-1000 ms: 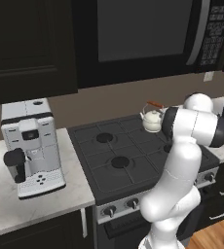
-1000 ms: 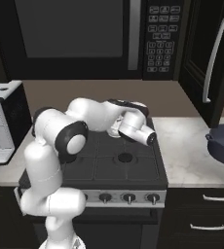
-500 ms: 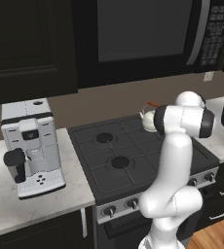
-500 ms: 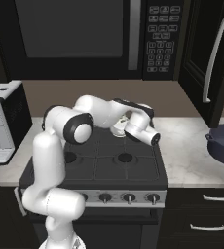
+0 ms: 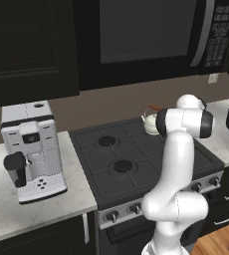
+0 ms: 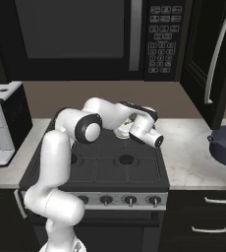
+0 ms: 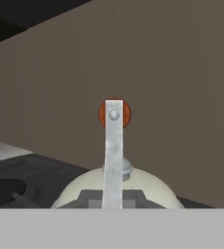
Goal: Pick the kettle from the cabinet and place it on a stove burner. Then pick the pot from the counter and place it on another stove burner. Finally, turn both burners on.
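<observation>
End effector (image 6: 126, 129) sits low over the back of the stove (image 5: 136, 164), its jaws closed right down — apparently on the thin arched handle of the kettle (image 5: 150, 123); the hand view looks straight along that handle, past the kettle's knobbed lid, to the orange-red top.

Relative to the stove, the kettle is at the rear right burner, close to the brown back wall; whether it rests on the grate or hangs just above I cannot tell.

It looks small, rigid and fairly light, likely glazed and smooth — so the handle's crown is the sound hold.

Off the stove's right side, the pot (image 6: 225, 146) waits on the counter (image 6: 188, 162).
</observation>
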